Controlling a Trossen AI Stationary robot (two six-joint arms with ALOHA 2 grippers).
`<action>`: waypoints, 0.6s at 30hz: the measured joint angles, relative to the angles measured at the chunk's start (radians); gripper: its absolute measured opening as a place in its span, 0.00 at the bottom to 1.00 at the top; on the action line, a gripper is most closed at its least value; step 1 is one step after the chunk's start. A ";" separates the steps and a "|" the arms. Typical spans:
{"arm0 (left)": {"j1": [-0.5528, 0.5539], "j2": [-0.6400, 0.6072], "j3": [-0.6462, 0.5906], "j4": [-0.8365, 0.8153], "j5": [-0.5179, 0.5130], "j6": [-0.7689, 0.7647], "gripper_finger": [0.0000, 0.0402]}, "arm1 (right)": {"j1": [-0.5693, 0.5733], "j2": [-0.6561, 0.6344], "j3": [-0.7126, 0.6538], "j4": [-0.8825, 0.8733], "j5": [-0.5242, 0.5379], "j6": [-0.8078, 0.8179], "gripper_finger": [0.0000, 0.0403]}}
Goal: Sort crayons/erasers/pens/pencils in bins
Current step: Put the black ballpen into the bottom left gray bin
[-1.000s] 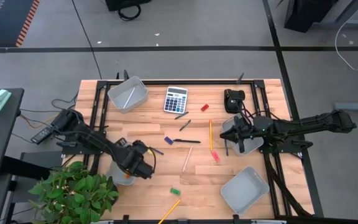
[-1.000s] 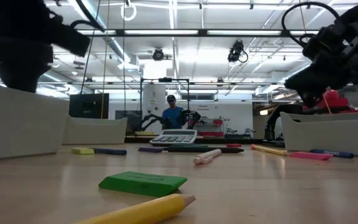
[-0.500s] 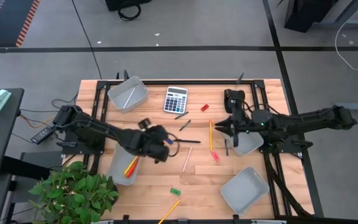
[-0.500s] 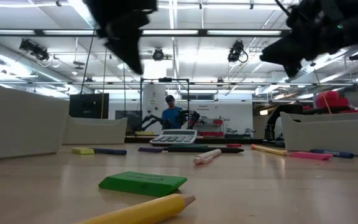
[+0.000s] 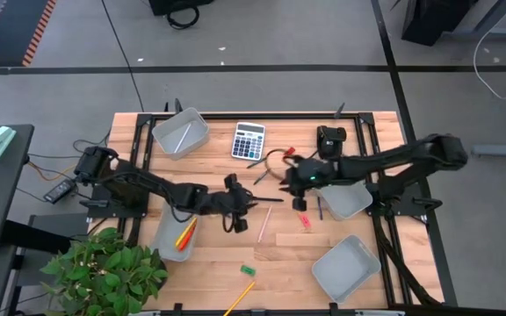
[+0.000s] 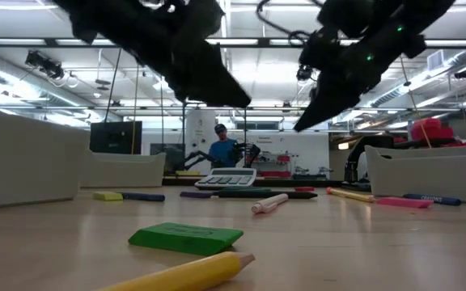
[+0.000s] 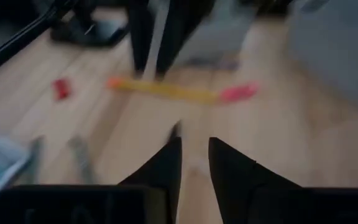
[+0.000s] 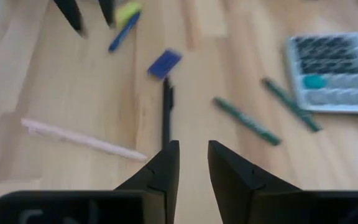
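Both end effectors hovering over the black pen

Your left end effector (image 5: 238, 213) and right end effector (image 5: 299, 191), both slightly spread and empty, are flanking the black pen (image 5: 263, 199) lying crosswise on the table (image 5: 279, 254).

The light wooden table (image 5: 227, 254) carries four grey bins: one at 11 o'clock (image 5: 180, 133), one at 8 o'clock (image 5: 172, 235), one at 3 o'clock (image 5: 348, 200) and one at 5 o'clock (image 5: 346, 267). A calculator (image 5: 248, 140) lies at 12 o'clock, with a red eraser (image 5: 289, 151) beside it. Near the centre lie a black pen (image 5: 266, 199) and a pale pencil (image 5: 264, 224). A green eraser (image 5: 248, 270) and a yellow pencil (image 5: 240, 297) lie at 6 o'clock.
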 joint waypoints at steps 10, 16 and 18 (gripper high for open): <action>-0.057 0.057 -0.167 0.434 -0.087 -0.037 0.13 | 0.000 0.263 0.078 0.023 -0.017 -0.002 0.21; -0.093 0.174 -0.153 0.595 -0.125 -0.010 0.12 | 0.000 0.335 0.079 0.052 -0.047 0.048 0.21; -0.102 0.205 -0.149 0.629 -0.125 0.001 0.12 | 0.000 0.343 0.074 0.042 -0.045 0.054 0.21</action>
